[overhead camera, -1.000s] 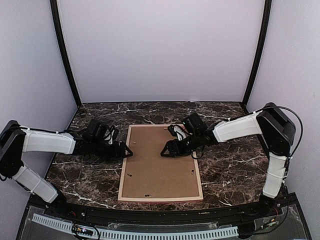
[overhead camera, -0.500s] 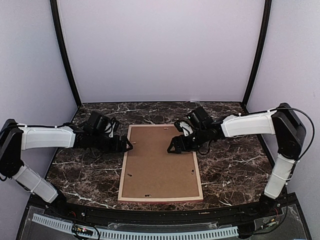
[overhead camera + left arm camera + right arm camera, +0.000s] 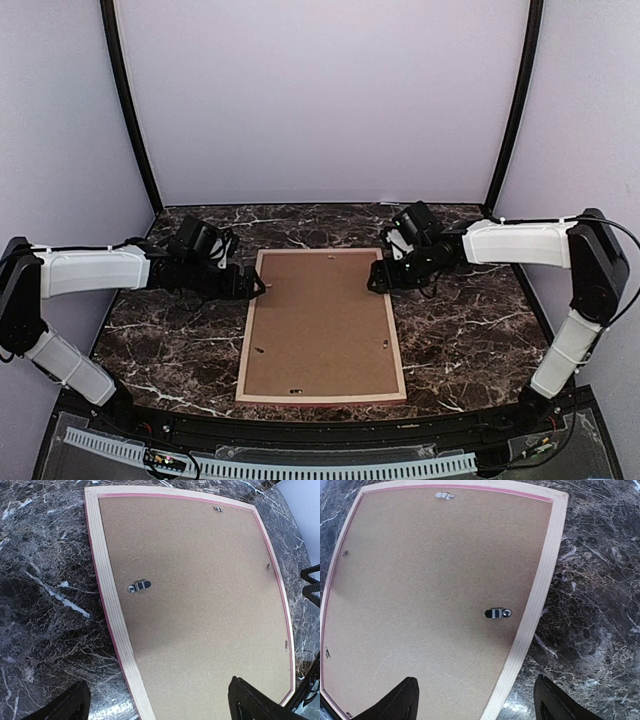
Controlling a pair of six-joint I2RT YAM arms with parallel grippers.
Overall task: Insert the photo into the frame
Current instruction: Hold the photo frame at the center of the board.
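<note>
The frame [image 3: 320, 397] lies face down in the middle of the table, pale wood back up. A plain brown backing board [image 3: 320, 320] fills it. The photo is hidden. My left gripper [image 3: 258, 290] is open at the frame's left edge near the far corner. In the left wrist view the gripper [image 3: 160, 705] straddles the wooden edge [image 3: 107, 610], empty. My right gripper [image 3: 375, 280] is open at the frame's right edge near the far corner. In the right wrist view it [image 3: 475, 700] straddles the wooden edge [image 3: 540, 590], empty.
Small metal turn clips [image 3: 140, 586] [image 3: 497, 613] sit on the backing board near its edges. The dark marble table [image 3: 460, 340] is ringed by pale walls with black corner posts [image 3: 128, 110]. Both forearms lie low over the table.
My right gripper has moved right and back, from over the backing board to the frame's right edge. My left gripper has shifted slightly back along the left edge. The frame has not moved.
</note>
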